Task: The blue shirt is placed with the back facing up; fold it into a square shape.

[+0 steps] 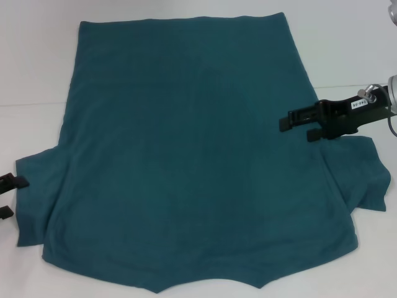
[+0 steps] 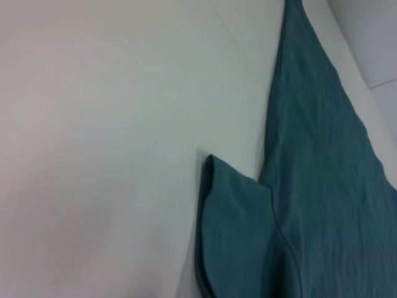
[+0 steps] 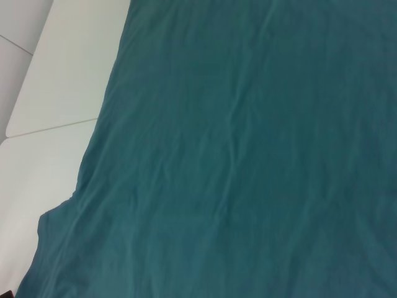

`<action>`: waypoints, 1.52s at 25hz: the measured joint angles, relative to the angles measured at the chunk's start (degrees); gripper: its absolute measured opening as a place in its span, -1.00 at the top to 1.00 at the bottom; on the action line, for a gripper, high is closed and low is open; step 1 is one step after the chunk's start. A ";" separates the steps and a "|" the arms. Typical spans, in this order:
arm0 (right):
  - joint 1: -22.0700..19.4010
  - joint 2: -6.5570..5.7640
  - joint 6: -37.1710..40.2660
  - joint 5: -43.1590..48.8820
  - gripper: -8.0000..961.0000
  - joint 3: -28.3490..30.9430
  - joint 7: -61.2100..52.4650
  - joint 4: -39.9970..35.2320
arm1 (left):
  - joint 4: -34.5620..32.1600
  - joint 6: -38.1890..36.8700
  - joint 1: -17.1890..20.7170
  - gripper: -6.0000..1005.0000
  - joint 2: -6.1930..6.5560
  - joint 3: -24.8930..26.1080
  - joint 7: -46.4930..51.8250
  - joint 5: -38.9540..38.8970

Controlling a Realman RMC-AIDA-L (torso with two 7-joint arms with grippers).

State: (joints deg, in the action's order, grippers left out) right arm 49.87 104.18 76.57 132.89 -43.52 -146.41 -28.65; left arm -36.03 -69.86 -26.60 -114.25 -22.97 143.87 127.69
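Lying flat across the white bench [image 1: 37, 62], shirt [image 1: 186, 155] spread wide, sleeves out both sides. Right gripper [image 1: 298, 126] over shirt's right edge, fingers apart; left gripper [image 1: 9, 197] just beside left sleeve, fingers apart. Left wrist: sleeve and side edge on bench. Right wrist: rumpled shirt body, bench beyond.

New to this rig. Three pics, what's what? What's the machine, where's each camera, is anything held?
It is a two-armed robot with a pincer on each arm. The wide picture comes from a camera on its head, looking down at a white table. The other two come from cameras on its wrists. A blue shirt lies spread flat. The right pincer hovers open over the shirt's right edge, above the sleeve. The left pincer sits open at the left sleeve, at the picture's edge. Nothing is held, and no fold is made yet.
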 joint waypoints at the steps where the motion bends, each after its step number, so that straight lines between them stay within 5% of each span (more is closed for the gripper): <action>1: 0.00 0.01 -0.01 0.00 -0.96 0.00 0.03 0.00 | 0.07 0.41 -0.11 -0.58 0.00 -0.49 0.00 0.03; 19: -0.21 0.07 0.02 -0.22 -0.96 0.46 0.41 -0.21 | 2.17 0.43 -2.76 -0.42 0.67 -4.16 1.02 0.69; 30: -0.22 -0.03 0.22 -0.28 -0.96 0.52 0.39 -0.52 | 1.71 0.69 -2.70 0.00 0.70 -4.19 1.31 1.60; 38: -0.21 -0.06 0.25 -0.27 -0.96 0.55 0.38 -0.59 | 1.58 0.07 -2.58 0.65 0.70 -4.26 0.92 1.91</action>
State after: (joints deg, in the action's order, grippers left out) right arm 49.66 104.12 76.82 132.62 -42.98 -146.03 -29.24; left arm -34.45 -69.79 -29.18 -113.55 -27.23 144.79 129.60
